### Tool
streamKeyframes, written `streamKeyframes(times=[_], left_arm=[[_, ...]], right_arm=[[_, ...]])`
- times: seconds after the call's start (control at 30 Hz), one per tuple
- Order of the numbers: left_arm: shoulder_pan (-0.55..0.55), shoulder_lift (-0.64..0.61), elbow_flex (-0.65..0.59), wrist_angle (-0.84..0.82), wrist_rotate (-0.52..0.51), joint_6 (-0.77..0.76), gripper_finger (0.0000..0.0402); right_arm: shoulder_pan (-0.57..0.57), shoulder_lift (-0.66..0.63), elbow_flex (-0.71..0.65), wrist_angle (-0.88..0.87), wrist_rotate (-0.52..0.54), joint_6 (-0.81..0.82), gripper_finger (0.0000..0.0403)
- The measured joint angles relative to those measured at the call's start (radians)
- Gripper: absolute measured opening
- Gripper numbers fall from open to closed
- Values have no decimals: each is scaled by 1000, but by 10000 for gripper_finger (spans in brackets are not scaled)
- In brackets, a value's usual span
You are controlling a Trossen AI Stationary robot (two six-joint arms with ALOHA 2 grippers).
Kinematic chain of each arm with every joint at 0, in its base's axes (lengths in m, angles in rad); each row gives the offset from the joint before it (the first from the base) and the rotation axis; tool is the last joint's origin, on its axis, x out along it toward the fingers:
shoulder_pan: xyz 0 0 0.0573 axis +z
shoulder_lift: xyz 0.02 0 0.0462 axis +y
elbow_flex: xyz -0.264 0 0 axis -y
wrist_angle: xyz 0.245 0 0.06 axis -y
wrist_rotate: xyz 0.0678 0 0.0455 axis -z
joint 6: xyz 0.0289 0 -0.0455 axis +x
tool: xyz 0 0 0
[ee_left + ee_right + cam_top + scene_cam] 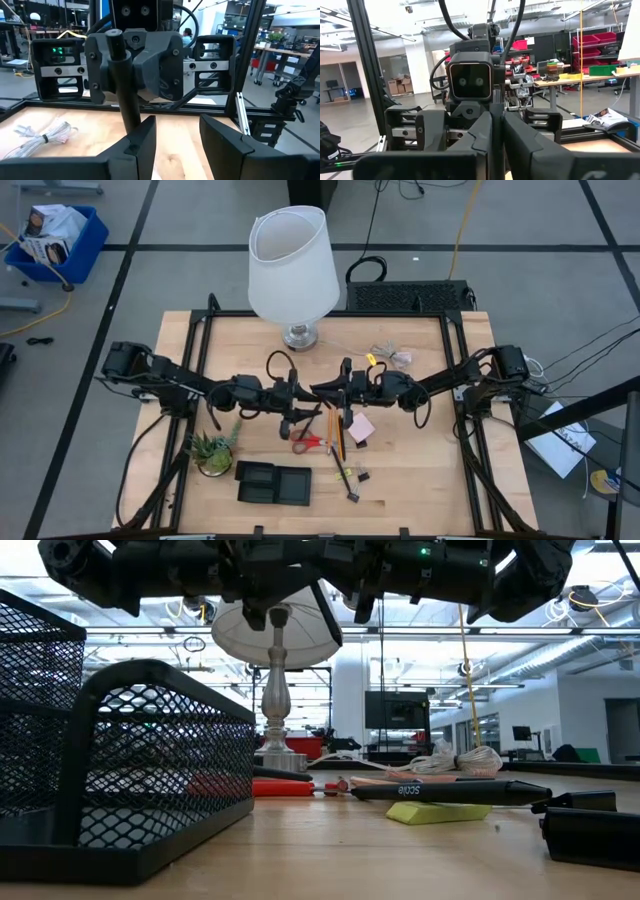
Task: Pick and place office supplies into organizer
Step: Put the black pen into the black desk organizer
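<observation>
The left gripper [312,406] hangs above the middle of the wooden table [420,470], its two broad matte black fingers [142,145] standing partly apart with bare wood grain showing in the gap and nothing held. Facing it, close by, the right gripper [344,402] has its angular dark fingers [482,135] pressed together, a thin dark rod rising between them.

Below the two grippers lie the loose supplies: red-handled scissors [306,443], a thin orange pencil [332,433], a dark pen [341,442] and a flat pink square note pad [361,428]; small black clips [361,476] sit nearer the front edge.

The organizer [274,483], a low black rectangular tray of wire mesh, sits at the front, left of the clips. Beside it stands a spiky green plant [212,450]. A white lamp [293,265] with a smooth tapered shade stands at the back, near a pale coiled cable [390,356].
</observation>
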Motion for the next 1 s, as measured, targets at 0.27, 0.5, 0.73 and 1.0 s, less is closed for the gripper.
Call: streamKeyframes(times=[0.27,0.5,0.73,1.0], left_arm=[[5,0,0,-3,-8,8,156],[-7,0,0,-34,2,-37,156],[-68,0,0,-123,-40,-29,157],[-74,-5,0,-133,-245,-2,157]], right_arm=[[0,0,0,-1,-28,16,24],[0,1,0,-13,-30,18,27],[2,1,2,-15,-34,19,27],[19,1,2,-17,-32,28,27]])
